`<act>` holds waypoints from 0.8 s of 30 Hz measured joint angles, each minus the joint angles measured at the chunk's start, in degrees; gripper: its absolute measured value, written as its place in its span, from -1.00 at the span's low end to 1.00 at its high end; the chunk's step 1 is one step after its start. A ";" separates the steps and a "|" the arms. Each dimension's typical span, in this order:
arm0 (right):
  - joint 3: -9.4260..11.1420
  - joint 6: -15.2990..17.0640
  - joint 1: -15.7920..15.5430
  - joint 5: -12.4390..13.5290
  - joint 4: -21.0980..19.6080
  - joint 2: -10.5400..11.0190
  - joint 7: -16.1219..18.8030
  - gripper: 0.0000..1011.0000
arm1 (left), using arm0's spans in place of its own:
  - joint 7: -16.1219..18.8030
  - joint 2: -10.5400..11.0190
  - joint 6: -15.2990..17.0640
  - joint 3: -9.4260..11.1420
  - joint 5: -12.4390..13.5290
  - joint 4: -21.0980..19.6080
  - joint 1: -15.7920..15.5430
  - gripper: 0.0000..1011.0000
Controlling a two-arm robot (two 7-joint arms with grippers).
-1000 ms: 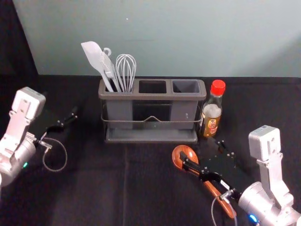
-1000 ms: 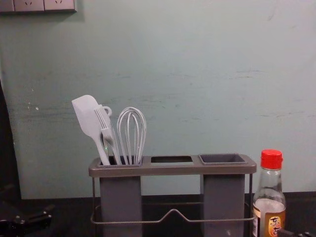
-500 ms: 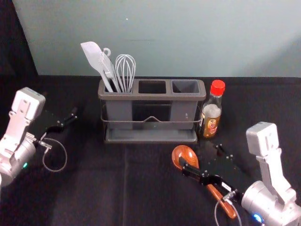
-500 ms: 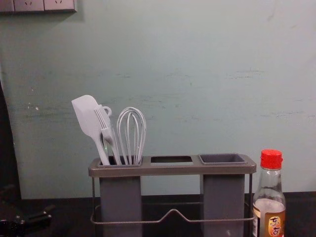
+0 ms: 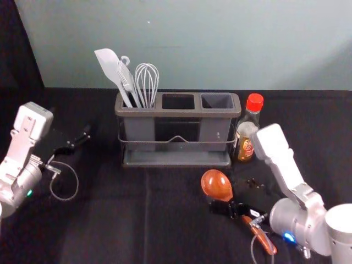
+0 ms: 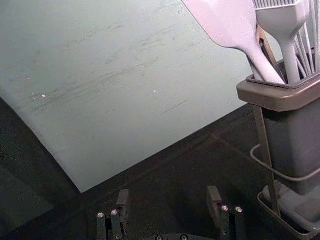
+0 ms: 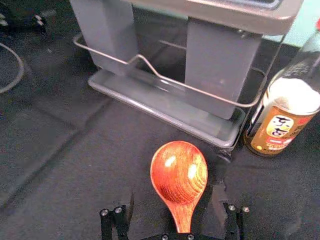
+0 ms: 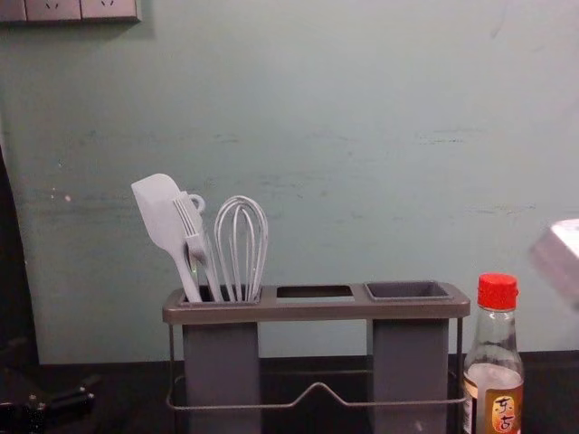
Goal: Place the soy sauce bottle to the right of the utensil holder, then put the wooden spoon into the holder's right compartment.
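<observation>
Over the spoon's upper handle, my right gripper (image 5: 233,198) is low at the table; in the right wrist view the gripper (image 7: 172,206) is open, its fingers on either side of the wooden spoon (image 7: 179,172). That spoon (image 5: 216,185) lies bowl-away on the cloth, in front of the utensil holder (image 5: 177,160). The red-capped soy sauce bottle (image 5: 246,137) stands upright just right of the holder, as in the chest view, where the bottle (image 8: 493,389) is beside the holder (image 8: 312,312). Parked at the left is my left gripper (image 5: 77,137); this gripper (image 6: 168,199) is open and holds nothing.
A white spatula (image 5: 110,66), a fork-like tool and a whisk (image 5: 147,82) stand in the holder's left compartment. Its middle and right compartments (image 5: 217,101) show no utensils. A pale green wall (image 5: 220,44) rises behind the table.
My right gripper has turned and shifted across the spoon's handle, and its wrist housing has swung up and left toward the bottle, entering the chest view's right edge. Spoon, bottle and left arm look unmoved.
</observation>
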 joint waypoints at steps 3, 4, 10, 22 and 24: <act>-0.98 3.23 2.09 -0.89 0.96 -0.88 -0.23 0.99 | 0.00 0.00 0.00 0.00 0.00 0.00 0.00 0.98; -1.53 4.63 3.15 -1.34 1.53 -1.33 -0.21 0.99 | 0.00 0.00 0.00 0.00 0.00 0.00 0.00 0.98; -3.51 9.09 7.16 -3.44 3.96 -3.15 -0.68 0.99 | 0.00 0.00 0.00 0.00 0.00 0.00 0.00 0.98; -5.28 12.43 11.97 -6.15 7.93 -5.71 -0.41 0.99 | 0.00 0.00 0.00 0.00 0.00 0.00 0.00 0.98; -5.29 12.58 12.18 -6.29 8.17 -5.89 -0.27 0.99 | 0.00 0.00 0.00 0.00 0.00 0.00 0.00 0.98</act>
